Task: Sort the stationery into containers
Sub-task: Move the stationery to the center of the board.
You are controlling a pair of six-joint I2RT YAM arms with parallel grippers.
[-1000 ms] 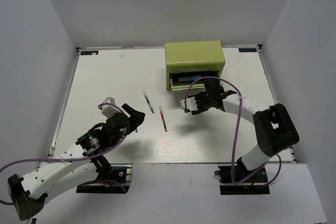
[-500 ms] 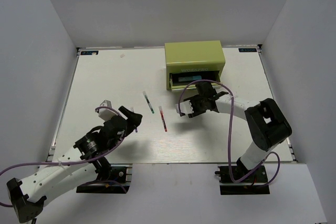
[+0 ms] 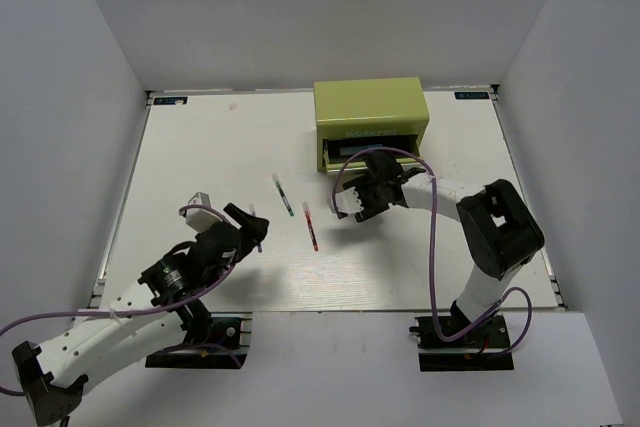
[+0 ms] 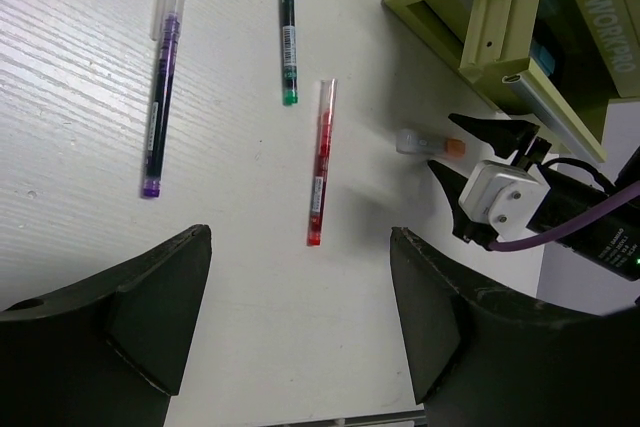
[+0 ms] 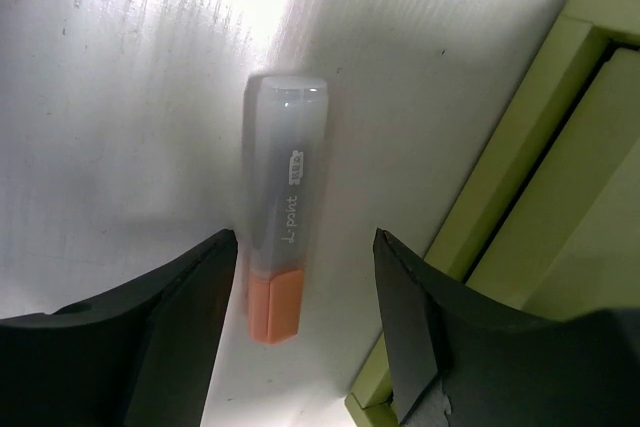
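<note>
The left stretch of the table (image 3: 190, 147) lies bare, hemmed by the white walls (image 3: 80, 97) at the side and back. Right of centre the drawer chest (image 3: 371, 117) blocks the far edge, its open drawer (image 3: 366, 151) jutting toward the arms. The right gripper (image 3: 351, 203) sits just before it, and the finger (image 5: 440, 327) nearer the chest has only a narrow strip of table beside the chest's corner. An orange-tipped marker (image 5: 282, 247) lies between the spread fingers, close to the other one. Towards the left gripper (image 3: 248, 222) three obstacles lie apart with bare lanes between – purple pen (image 4: 160, 97), green pen (image 4: 288, 27), red pen (image 4: 320, 162)
</note>
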